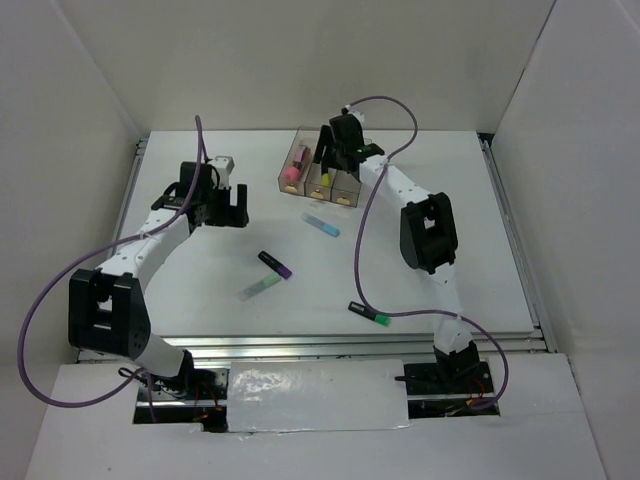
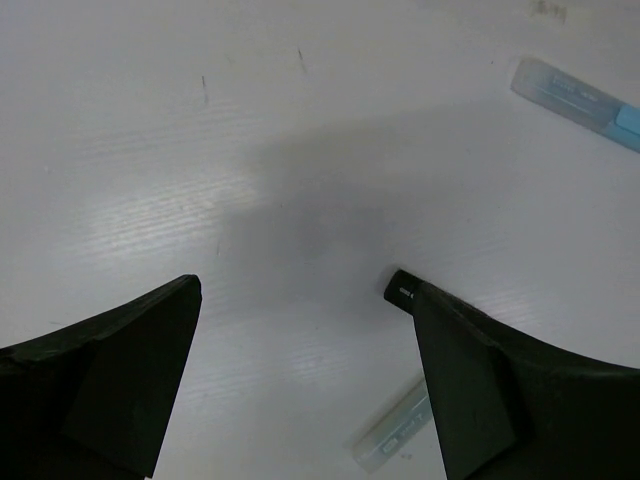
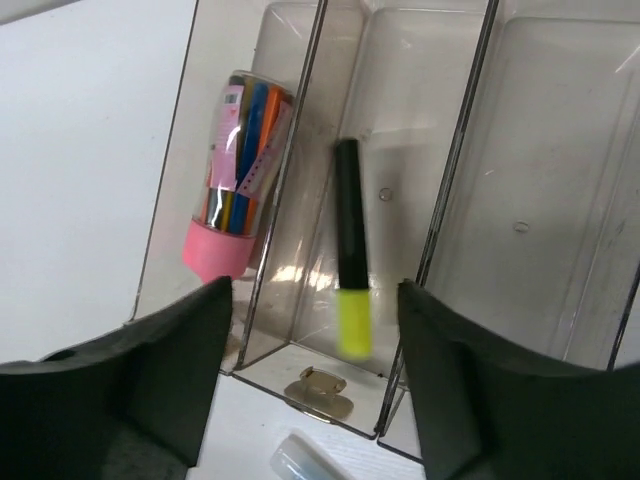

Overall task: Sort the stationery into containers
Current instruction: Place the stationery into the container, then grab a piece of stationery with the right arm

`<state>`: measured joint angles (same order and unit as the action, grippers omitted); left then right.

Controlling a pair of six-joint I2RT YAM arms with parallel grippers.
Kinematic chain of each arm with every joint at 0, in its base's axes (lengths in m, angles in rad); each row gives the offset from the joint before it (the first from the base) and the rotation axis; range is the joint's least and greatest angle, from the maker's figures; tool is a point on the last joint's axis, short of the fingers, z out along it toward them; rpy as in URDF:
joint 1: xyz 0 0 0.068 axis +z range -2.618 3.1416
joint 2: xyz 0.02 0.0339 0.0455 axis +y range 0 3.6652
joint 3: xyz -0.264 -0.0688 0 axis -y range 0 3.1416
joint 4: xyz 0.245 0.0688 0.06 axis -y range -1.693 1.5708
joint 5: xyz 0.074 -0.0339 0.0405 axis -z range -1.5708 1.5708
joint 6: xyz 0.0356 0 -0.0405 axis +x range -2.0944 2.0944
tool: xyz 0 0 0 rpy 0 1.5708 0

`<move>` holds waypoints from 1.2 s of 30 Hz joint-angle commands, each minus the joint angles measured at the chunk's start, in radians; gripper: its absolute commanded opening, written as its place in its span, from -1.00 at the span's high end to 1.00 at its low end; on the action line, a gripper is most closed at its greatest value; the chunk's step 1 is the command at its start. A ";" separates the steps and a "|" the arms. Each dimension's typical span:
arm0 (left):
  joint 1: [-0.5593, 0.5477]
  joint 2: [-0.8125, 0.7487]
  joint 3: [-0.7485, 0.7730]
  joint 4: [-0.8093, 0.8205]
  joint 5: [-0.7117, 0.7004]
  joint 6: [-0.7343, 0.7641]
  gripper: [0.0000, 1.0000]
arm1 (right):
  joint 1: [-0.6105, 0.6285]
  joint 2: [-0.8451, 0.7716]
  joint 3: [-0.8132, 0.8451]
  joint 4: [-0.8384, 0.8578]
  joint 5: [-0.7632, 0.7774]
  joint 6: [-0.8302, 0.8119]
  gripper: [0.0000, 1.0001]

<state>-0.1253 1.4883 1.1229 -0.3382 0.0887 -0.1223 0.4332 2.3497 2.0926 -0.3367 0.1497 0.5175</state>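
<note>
The containers (image 1: pixel 345 190) are three joined smoky clear bins at the back of the table. My right gripper (image 1: pixel 335 160) hovers over them, open. In the right wrist view a black highlighter with a yellow cap (image 3: pixel 350 250) sits blurred in the middle bin (image 3: pixel 452 190), between my fingers and touching neither. The left bin holds a pink-capped bundle of pens (image 3: pixel 240 180). My left gripper (image 1: pixel 232 205) stands open over bare table (image 2: pixel 300 150), holding nothing. Loose on the table lie a light blue highlighter (image 1: pixel 321 223), a black and purple one (image 1: pixel 276 264), a mint one (image 1: pixel 258 289) and a green one (image 1: pixel 369 314).
In the left wrist view the light blue highlighter (image 2: pixel 575 100) is at the upper right and the mint one (image 2: pixel 395 430) beside my right finger, with the black pen's end (image 2: pixel 400 288) at its tip. White walls enclose the table on three sides.
</note>
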 commanded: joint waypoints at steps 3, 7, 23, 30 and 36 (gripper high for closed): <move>-0.068 0.017 -0.038 -0.113 -0.081 -0.253 -0.99 | -0.024 -0.036 -0.038 0.064 -0.028 0.003 -0.59; -0.112 -0.029 -0.095 -0.114 -0.127 -0.320 -0.99 | -0.033 -0.096 -0.062 0.065 -0.122 -0.037 -0.46; 0.275 -0.206 -0.078 -0.139 0.091 -0.286 -0.99 | 0.361 -0.356 -0.448 -0.215 -0.283 -0.649 0.11; 0.357 -0.227 -0.112 -0.156 0.224 -0.238 -0.99 | 0.472 -0.218 -0.367 -0.260 -0.180 -0.642 -0.23; 0.362 -0.264 -0.135 -0.151 0.230 -0.217 -0.99 | 0.470 -0.144 -0.302 -0.275 -0.202 -0.611 -0.31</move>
<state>0.2306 1.2613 0.9936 -0.4976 0.2764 -0.3660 0.9012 2.1857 1.7229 -0.6064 -0.0628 -0.1013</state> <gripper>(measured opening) 0.993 0.657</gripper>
